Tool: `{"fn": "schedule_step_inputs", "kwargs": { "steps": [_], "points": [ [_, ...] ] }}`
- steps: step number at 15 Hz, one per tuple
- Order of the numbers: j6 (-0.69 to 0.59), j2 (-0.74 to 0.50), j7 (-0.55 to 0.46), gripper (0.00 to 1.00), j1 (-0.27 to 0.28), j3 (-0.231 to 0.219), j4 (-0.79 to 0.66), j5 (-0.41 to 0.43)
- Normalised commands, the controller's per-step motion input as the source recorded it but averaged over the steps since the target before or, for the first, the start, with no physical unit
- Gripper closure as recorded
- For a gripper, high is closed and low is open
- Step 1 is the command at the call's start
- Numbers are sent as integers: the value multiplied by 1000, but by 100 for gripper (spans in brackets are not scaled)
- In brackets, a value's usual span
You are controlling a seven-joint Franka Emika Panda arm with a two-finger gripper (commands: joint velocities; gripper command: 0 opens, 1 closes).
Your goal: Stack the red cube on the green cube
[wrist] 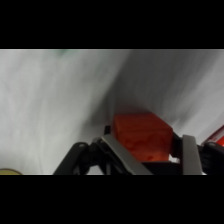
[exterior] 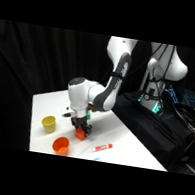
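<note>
One red cube (wrist: pixel 142 137) clamped between two fingers (wrist: pixel 189 155) (table below).

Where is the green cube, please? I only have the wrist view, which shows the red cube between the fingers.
Observer: In the side view, the green cube shows just behind the gripper, partly hidden by it and close to the red cube.
Operator: Thank you. Is anything else nearby?
Observer: Yes, a yellow cup stands upright on the table, to the picture's left of the gripper.
Operator: And nearer the camera?
Observer: An orange cup and a red-and-white marker sit near the table's front edge.
</note>
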Motion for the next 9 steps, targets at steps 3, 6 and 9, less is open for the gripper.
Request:
{"fn": "schedule_step_inputs", "kwargs": {
  "steps": [3,6,9],
  "points": [
    [145,-1,-48,67,-38,27,28,-8],
    [104,-77,13,73,-8,-9,-24,-33],
    [12,-279,136,74,42,-68,-176,-49]
  ]
}}
